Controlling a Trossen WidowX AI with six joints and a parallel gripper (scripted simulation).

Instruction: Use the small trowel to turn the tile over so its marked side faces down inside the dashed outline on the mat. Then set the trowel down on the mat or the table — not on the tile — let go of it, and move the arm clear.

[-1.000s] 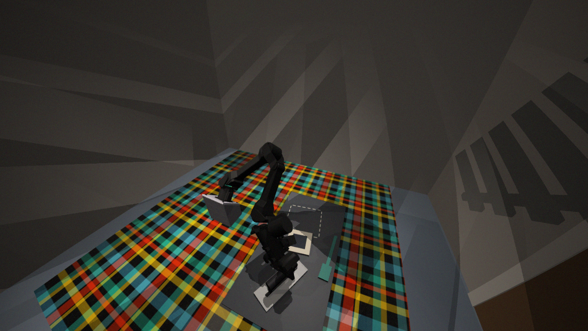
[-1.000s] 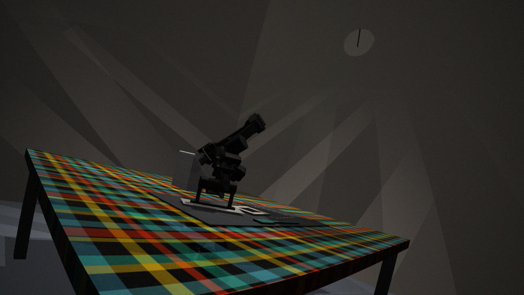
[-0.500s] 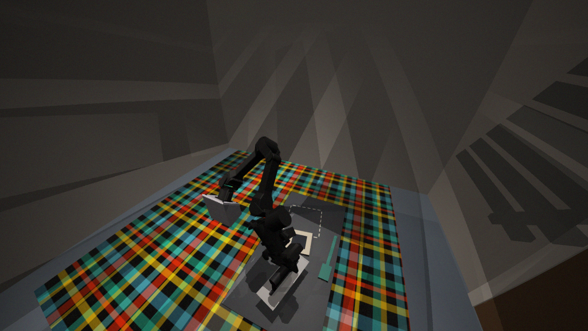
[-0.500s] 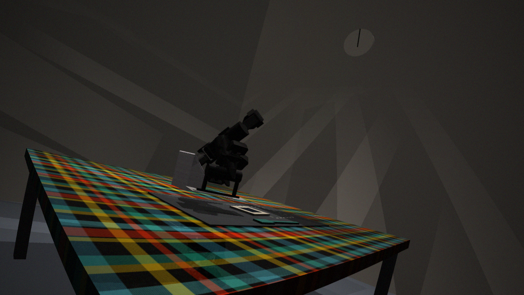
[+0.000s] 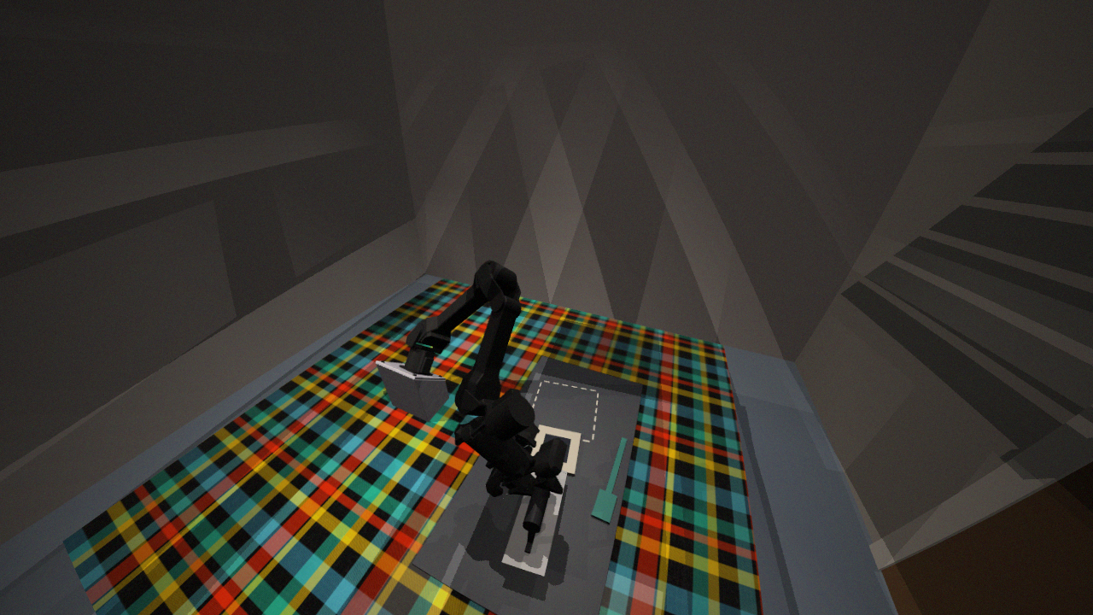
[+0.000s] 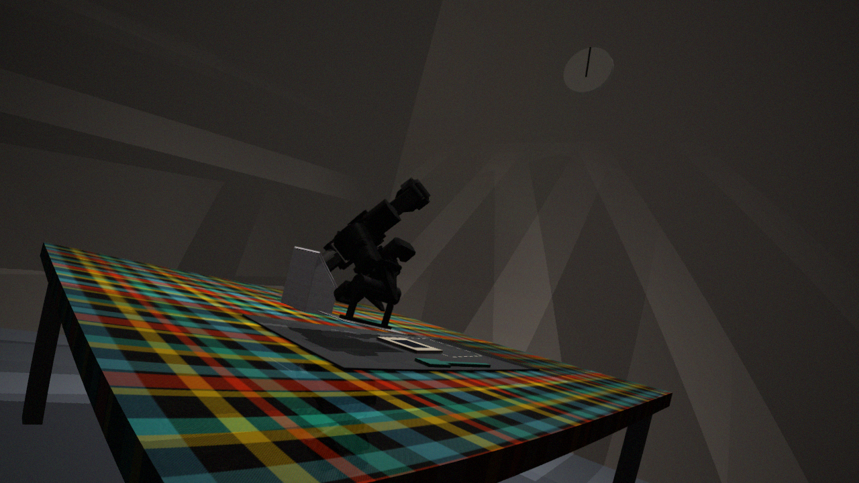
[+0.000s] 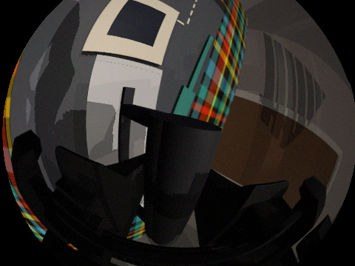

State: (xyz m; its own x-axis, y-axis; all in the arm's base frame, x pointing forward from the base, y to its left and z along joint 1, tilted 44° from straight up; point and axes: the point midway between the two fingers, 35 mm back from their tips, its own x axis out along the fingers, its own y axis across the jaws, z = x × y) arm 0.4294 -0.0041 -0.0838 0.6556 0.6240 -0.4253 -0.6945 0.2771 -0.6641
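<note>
The tile (image 5: 573,451) (image 6: 414,344) (image 7: 137,24) is cream with a dark square on its upward face. It lies flat on the grey mat (image 5: 584,542), near the dashed outline (image 5: 597,391) (image 7: 180,22) and mostly short of it. The small trowel (image 5: 527,564) (image 6: 366,322) (image 7: 101,85) has a pale flat blade and a raised black handle. Its blade is low over the mat, its front edge short of the tile's near edge; it is not under the tile. My gripper (image 5: 540,489) (image 6: 370,291) (image 7: 173,159) is shut on the trowel's handle. The fingertips are partly hidden.
A green flat tool (image 5: 604,505) (image 6: 433,362) (image 7: 184,101) with a thin handle lies on the mat's right side in the top view. A grey upright block (image 5: 416,394) (image 6: 300,279) stands at the arm's base. The table (image 5: 306,459) has a plaid top.
</note>
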